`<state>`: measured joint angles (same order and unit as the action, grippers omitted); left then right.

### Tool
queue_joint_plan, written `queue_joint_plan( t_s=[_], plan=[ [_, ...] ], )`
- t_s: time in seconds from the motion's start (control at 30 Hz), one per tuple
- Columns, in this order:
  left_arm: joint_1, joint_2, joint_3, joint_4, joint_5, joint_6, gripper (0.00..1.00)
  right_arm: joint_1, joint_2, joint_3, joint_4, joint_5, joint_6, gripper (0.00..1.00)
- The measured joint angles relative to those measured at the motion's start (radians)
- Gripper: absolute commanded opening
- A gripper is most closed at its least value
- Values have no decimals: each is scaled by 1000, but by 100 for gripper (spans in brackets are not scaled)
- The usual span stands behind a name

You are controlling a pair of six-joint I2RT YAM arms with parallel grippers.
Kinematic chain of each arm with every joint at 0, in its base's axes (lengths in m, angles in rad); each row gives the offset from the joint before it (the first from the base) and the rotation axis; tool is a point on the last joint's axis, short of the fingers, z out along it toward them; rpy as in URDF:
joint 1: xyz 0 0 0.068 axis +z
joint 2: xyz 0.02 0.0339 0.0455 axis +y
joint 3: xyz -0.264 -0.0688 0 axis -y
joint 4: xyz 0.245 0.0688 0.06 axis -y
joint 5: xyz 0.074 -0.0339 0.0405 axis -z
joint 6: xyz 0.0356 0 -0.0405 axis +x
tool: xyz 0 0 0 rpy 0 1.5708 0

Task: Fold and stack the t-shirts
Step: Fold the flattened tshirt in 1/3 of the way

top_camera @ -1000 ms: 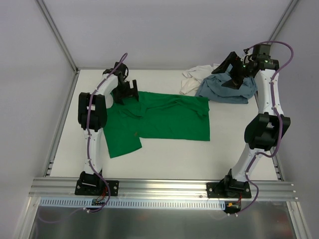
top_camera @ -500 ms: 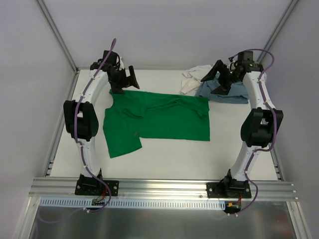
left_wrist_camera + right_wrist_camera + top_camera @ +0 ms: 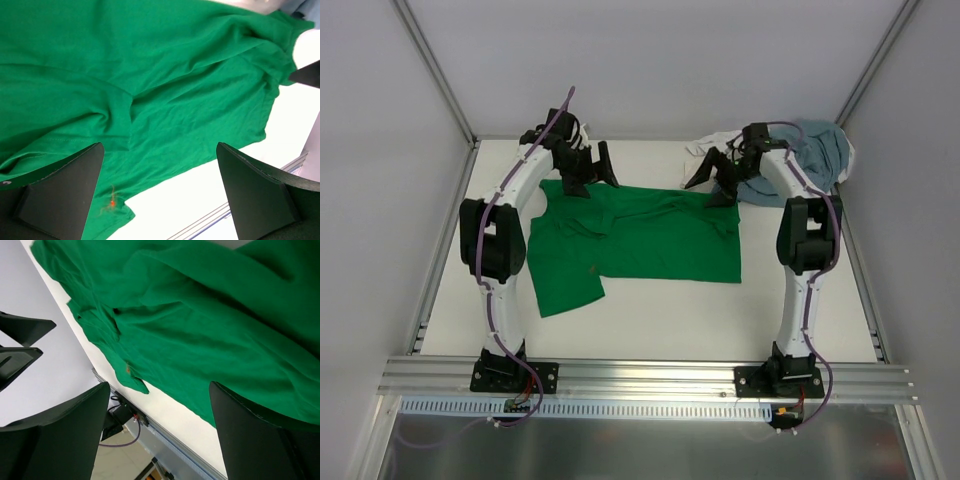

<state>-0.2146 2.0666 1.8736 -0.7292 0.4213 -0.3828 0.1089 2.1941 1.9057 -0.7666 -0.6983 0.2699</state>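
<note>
White tabletop (image 3: 650, 320), pale grey walls. The green t-shirt (image 3: 650, 240) lies spread mid-surface, while the grey-blue t-shirt (image 3: 820, 150) and white t-shirt (image 3: 705, 150) bunch at the far right corner. The left fingers (image 3: 60, 195) and right fingers (image 3: 55, 435) gape wide, empty.

Green t-shirt (image 3: 650, 240): matt, creased cloth. Table (image 3: 670, 315): smooth, white, matt. Front rail (image 3: 650, 375): brushed metal.

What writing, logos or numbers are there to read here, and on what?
No text can be read anywhere.
Green t-shirt: no print; one small orange-red mark near its hem, too small to read as a sign.
Grey-blue t-shirt, white t-shirt: plain where they show.
Left arm, right arm: no legible label.
</note>
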Motion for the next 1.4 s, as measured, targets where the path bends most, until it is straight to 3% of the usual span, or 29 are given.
queue_joint_plan(
  t_s=[0.5,0.77,1.0,1.07,1.4],
  plan=[
    [0,-52,-76,19,9,1,99,43,69,42,22,-7,22,79],
    [0,-122,-169,118,108,40,99,48,129,105,58,-35,21,81],
    [0,-185,-228,213,196,79,99,56,119,206,35,-63,-129,90],
    [0,-190,-235,230,210,89,99,58,93,206,-6,-38,-195,100],
    [0,-191,-252,250,235,130,99,75,-145,206,-130,268,-455,99]
  ],
)
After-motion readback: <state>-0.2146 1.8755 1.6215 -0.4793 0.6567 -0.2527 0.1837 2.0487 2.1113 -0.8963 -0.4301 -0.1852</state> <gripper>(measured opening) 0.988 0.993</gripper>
